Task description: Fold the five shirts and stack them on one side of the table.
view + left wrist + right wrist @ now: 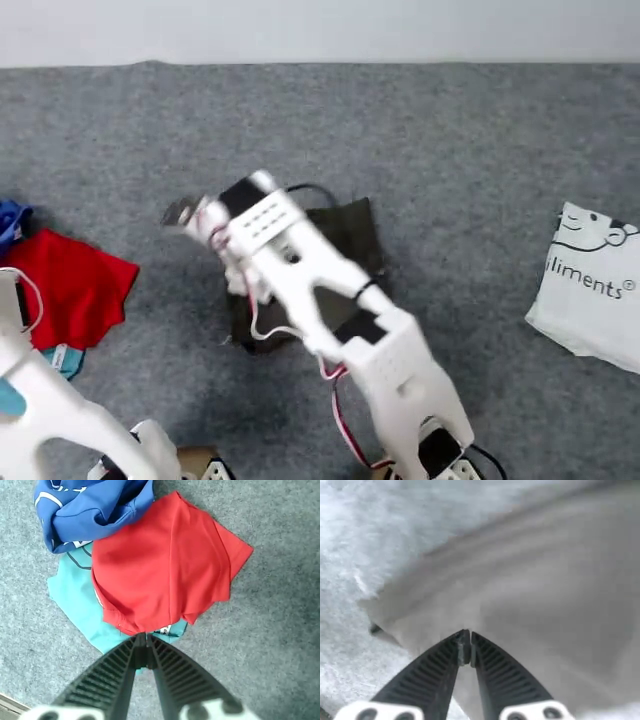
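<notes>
A dark shirt (345,240) lies flat at the table's middle, partly under my right arm. My right gripper (180,213) is over the shirt's left part; its fingers (447,662) are shut, tips (465,647) together, over the blurred cloth. At the left edge, a red shirt (75,285) (165,565) lies on a teal shirt (75,600) (65,360), with a bunched blue shirt (95,510) (10,222) beside them. My left gripper (145,641) is shut, its tips at the red shirt's near edge. A white printed plastic bag (595,290) lies folded at the right edge.
Grey carpet-like cloth (450,140) covers the table up to a pale wall (320,30) at the back. My left arm (40,410) stands at the front left corner, and the right arm's base (420,440) at the front middle.
</notes>
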{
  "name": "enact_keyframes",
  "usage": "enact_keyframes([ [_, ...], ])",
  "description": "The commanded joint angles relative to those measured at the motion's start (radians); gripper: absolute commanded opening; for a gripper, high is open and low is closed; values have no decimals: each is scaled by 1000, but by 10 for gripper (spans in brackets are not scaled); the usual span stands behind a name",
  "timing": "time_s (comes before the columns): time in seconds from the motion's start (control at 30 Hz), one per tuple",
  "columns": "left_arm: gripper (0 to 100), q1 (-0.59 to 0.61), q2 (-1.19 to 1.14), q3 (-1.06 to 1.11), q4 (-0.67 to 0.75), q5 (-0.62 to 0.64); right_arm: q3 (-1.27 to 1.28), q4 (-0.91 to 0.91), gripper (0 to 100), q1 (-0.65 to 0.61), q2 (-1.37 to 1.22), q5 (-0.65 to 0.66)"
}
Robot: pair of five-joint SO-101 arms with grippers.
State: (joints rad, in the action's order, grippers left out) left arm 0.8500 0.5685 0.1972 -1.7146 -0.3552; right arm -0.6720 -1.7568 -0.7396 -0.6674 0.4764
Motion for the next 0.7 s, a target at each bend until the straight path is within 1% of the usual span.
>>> enact_keyframes([
  [0.0,7,3,25,-2,21,11,55,-42,9,42,176,-8],
  [0.17,7,3,25,-2,21,49,322,-41,9,50,354,15],
  [0.23,7,2,25,-2,21,49,397,-33,9,77,398,49],
  [0.3,7,-2,25,-1,20,51,423,5,9,136,401,69],
  [0.37,7,-3,25,-1,20,51,425,81,9,228,384,94],
  [0.5,7,-3,25,-1,15,51,414,308,9,403,334,163],
  [0.6,7,-3,25,-1,14,51,364,421,9,470,280,175],
  [0.67,7,-3,25,-1,14,51,328,461,9,493,229,175],
])
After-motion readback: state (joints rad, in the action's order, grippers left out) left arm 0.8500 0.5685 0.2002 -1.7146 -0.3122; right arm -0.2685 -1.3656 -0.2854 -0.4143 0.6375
